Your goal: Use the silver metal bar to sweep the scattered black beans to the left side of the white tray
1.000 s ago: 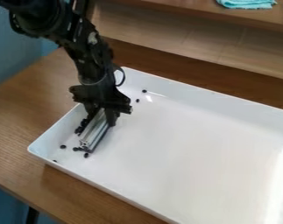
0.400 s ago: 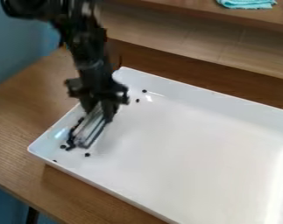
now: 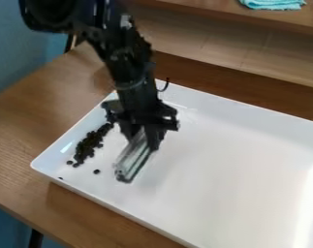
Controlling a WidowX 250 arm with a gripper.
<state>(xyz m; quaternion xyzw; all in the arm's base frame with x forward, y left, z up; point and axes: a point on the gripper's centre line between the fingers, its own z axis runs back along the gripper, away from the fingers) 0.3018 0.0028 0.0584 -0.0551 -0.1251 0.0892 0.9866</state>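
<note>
One black gripper (image 3: 142, 135) pinches a long silver metal bar (image 3: 133, 159), seemingly sweeping; next, it probably must meet the small black beads (image 3: 88, 145) inside the white tray (image 3: 217, 160).

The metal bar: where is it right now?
In the camera view, the metal bar is in the gripper, at the left of the white tray, just right of the black beans.
</note>
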